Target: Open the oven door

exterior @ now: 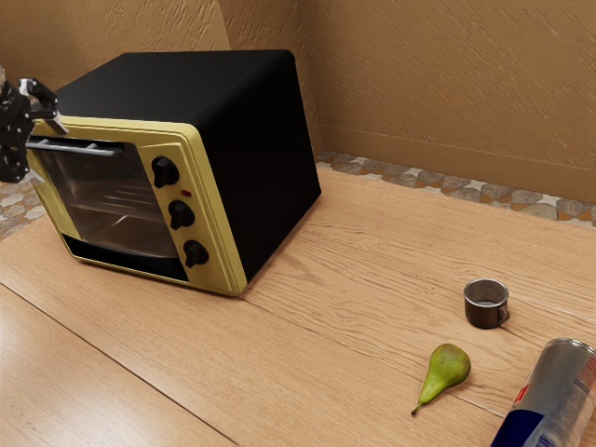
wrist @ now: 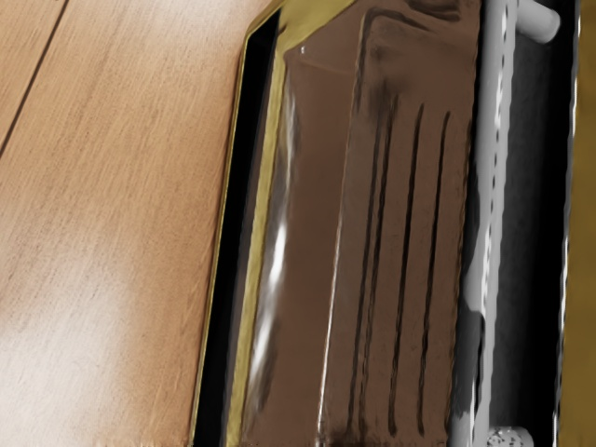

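At the exterior view's left edge my gripper (exterior: 47,150) is open, one finger above and one below the far-left end of the oven's handle (exterior: 82,146). Whether either finger touches the bar cannot be told. The oven (exterior: 267,140) has a black body and a yellow front, and its glass door (exterior: 112,200) is closed. In the wrist view the grey handle bar (wrist: 495,158) runs along one edge of the door, beside the brown-looking door glass (wrist: 372,251) with dark rack lines behind it.
Three black knobs (exterior: 182,214) line the oven front beside the door. On the wooden table (exterior: 307,345), toward the exterior view's right, are a green pear (exterior: 447,366), a small metal cup (exterior: 483,307) and a can (exterior: 555,391). A wall (exterior: 447,84) stands behind.
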